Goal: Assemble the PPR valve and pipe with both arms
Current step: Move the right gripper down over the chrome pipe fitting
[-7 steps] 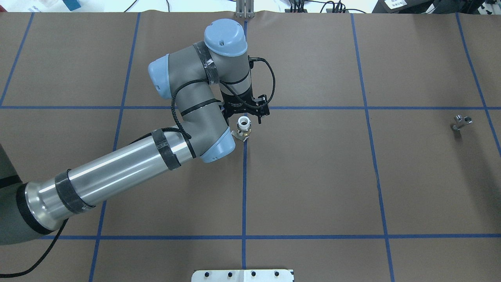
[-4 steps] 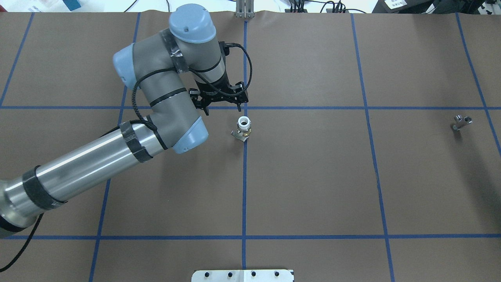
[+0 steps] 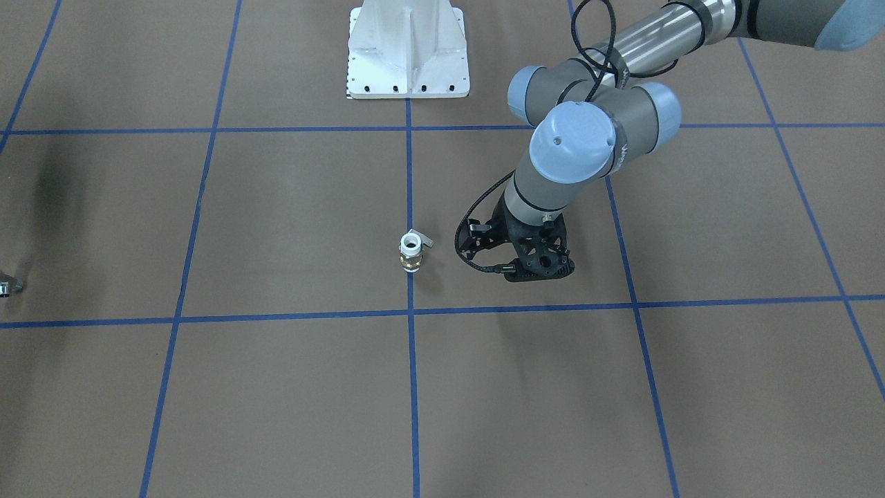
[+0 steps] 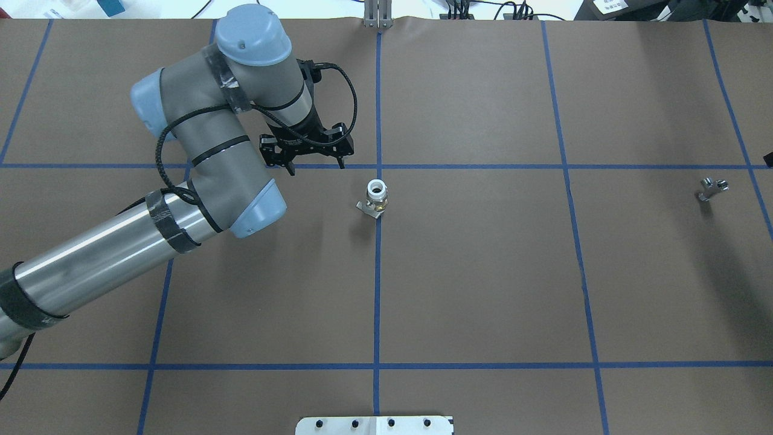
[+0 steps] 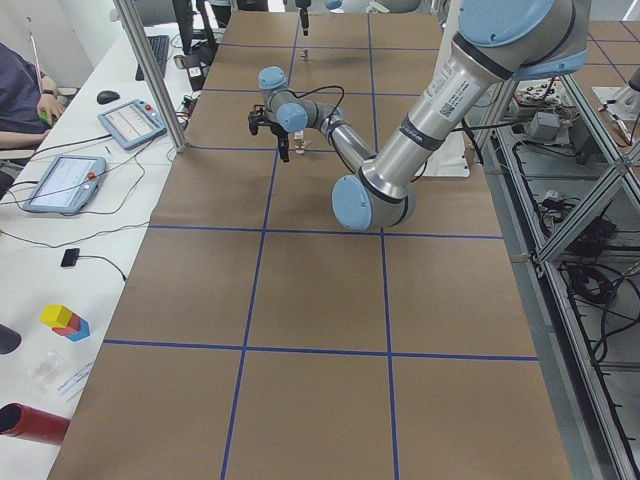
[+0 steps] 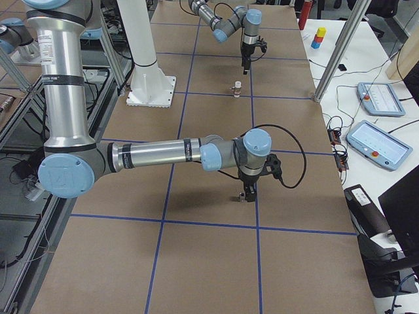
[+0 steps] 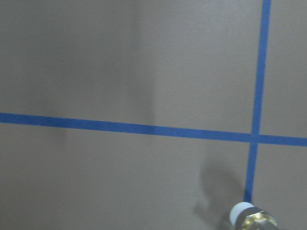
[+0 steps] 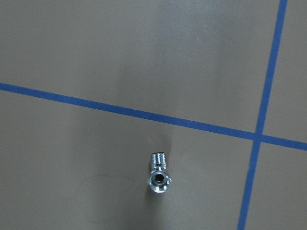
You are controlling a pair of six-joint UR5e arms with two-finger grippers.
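Note:
The PPR valve (image 4: 375, 196) stands upright on the brown table at the centre tape cross, white ring up, brass middle, grey lever at its side. It also shows in the front view (image 3: 411, 252) and at the bottom of the left wrist view (image 7: 251, 218). My left gripper (image 4: 315, 163) is open and empty, left of and behind the valve, apart from it. The silver pipe (image 4: 712, 187) lies far right and shows in the right wrist view (image 8: 159, 174). My right gripper (image 6: 248, 190) hangs just over the pipe; I cannot tell whether it is open or shut.
The white bolted pedestal (image 3: 408, 55) stands at the robot's side of the table, middle. Blue tape lines (image 4: 377, 272) divide the brown cover into squares. An operators' desk with tablets (image 5: 65, 180) runs along the far side.
My left arm has pulled back to the left, away from the valve, gripper still open. The valve stays standing where it was. The pipe has not moved.

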